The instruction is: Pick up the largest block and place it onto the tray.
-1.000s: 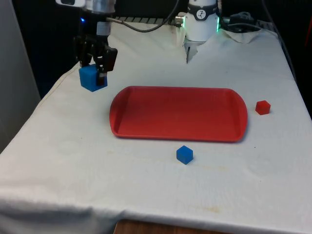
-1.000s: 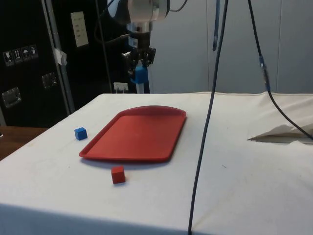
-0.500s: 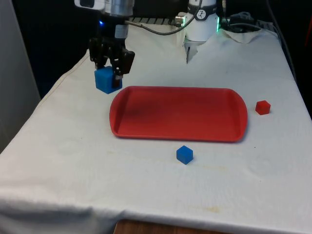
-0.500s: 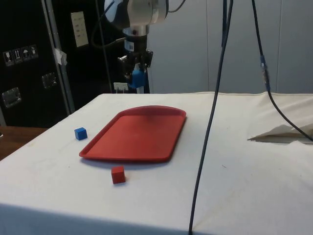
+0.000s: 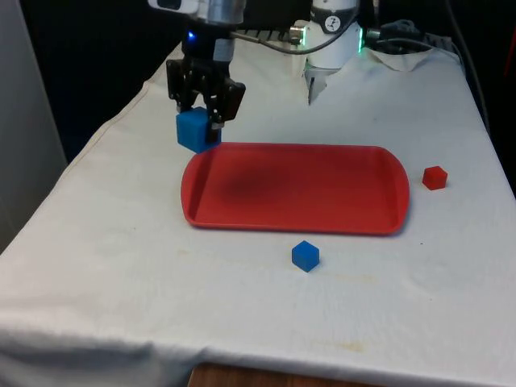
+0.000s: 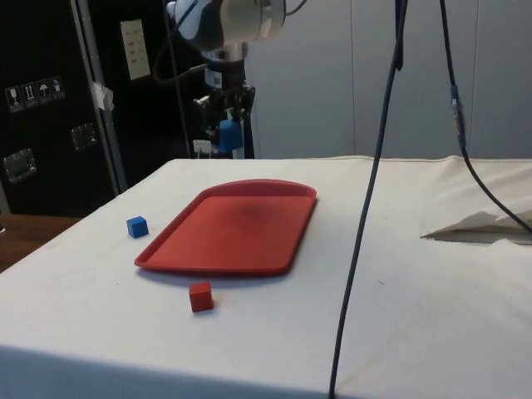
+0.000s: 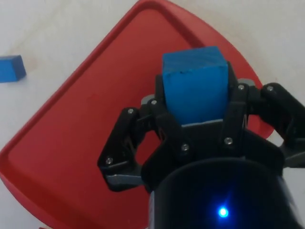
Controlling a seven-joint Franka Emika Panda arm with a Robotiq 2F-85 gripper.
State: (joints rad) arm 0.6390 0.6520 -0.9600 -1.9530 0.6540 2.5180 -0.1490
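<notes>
My gripper (image 5: 199,121) is shut on the large blue block (image 5: 193,130), which hangs in the air above the far corner of the red tray (image 5: 322,189) at the front view's left. From the side, the large blue block (image 6: 226,135) is held in the gripper (image 6: 225,125) well above the tray (image 6: 241,233), over its far end. The wrist view has the block (image 7: 195,83) clamped between the fingers (image 7: 164,117) with the tray (image 7: 86,138) below.
A small blue cube (image 5: 305,255) lies on the cloth in front of the tray, also seen from the side (image 6: 137,226) and from the wrist (image 7: 11,68). A small red cube (image 5: 434,177) sits past the tray's end at the front view's right.
The gripper has carried the large blue block towards the front view's right, from beside the tray to above its corner. The small cubes have not moved.
</notes>
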